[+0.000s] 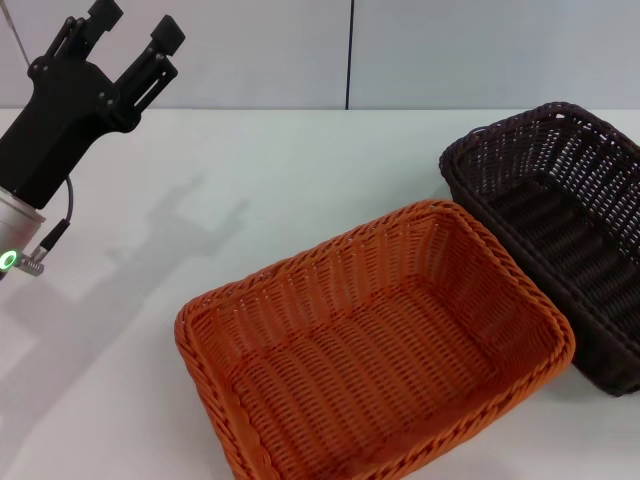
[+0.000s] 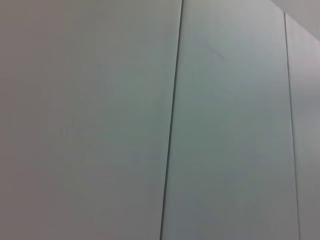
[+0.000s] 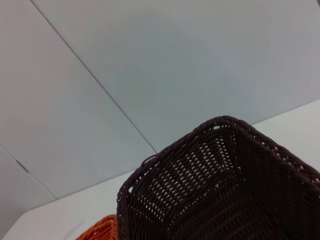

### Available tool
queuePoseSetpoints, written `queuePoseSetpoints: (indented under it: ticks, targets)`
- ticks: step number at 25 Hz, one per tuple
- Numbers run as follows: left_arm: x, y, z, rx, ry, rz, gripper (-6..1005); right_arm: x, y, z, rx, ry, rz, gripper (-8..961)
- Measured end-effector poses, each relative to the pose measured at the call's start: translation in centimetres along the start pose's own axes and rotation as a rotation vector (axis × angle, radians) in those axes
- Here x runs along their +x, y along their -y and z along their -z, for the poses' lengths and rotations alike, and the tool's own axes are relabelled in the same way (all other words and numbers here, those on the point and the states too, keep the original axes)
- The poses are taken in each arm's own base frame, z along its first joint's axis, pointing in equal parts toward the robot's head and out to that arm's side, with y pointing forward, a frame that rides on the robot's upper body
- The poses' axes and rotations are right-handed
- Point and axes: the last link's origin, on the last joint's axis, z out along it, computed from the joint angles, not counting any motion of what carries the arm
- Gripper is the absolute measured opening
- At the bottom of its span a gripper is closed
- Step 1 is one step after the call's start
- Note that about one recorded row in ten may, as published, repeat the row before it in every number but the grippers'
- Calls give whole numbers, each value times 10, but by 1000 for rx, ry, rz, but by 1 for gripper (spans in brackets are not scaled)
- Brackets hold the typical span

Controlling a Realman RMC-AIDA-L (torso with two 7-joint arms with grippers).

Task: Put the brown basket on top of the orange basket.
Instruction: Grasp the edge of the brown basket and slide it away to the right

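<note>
My left claw: raised above the worktop's far left corner, fingers pointing up and away, spread apart, nothing between them.
My left wrist view: only a pale panelled wall with thin dark seams, no basket in sight.
My right claw: out of the head view altogether; my right wrist view does not show its fingers, so I cannot tell whether they are apart or together.
Orange basket: sits on the white worktop toward the near edge, about the middle, mouth up and empty, turned at an angle to the edges.
Brown basket: on the worktop's right side, toward the far edge, running off the right of the head view, mouth up; its near long side lies just behind the orange basket's right corner.
Right wrist view: brown basket fills the near part, woven rim and inside visible; a sliver of orange basket shows just beside it.
</note>
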Motion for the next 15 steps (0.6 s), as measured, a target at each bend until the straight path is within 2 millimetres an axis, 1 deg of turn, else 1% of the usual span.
queuePoseSetpoints:
  ticks: [7, 15]
  targets:
    - [0, 0, 3, 3, 1, 2, 814, 1, 0, -2, 0, -1, -2, 774]
    - [0, 1, 7, 11, 0, 1, 814, 4, 6, -6, 22, 10, -34, 774]
